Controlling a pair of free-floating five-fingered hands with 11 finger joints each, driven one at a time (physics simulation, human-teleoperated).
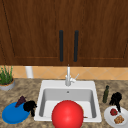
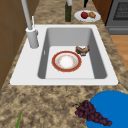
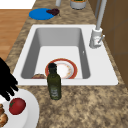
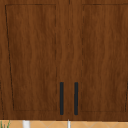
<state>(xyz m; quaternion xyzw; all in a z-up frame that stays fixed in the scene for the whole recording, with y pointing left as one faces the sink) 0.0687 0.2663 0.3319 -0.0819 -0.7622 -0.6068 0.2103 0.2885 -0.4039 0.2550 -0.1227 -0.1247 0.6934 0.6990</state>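
My left hand [image 1: 30, 106] hovers at the right edge of the blue plate [image 1: 11, 115], fingers hanging loosely, just right of a bunch of dark grapes [image 1: 21, 100] that it does not hold. The grapes [image 2: 91, 113] lie half on the blue plate [image 2: 112, 105]. My right hand [image 1: 115, 98] hangs open over the white plate [image 1: 109, 117], fingers pointing down at the tomato [image 1: 113, 111]. From the right side, the right hand [image 3: 6, 81] is spread just above the tomato [image 3: 17, 105] without touching it. Bread [image 1: 119, 119] lies beside the tomato.
A red-rimmed bowl [image 2: 66, 61] and a brown pastry [image 2: 82, 50] sit in the white sink [image 1: 42, 86]. The faucet [image 1: 68, 77] stands behind the basin. A dark green bottle [image 3: 54, 83] is upright between sink and white plate. A potted plant [image 1: 6, 78] sits far left. Cabinet doors [image 4: 37, 55] hang above.
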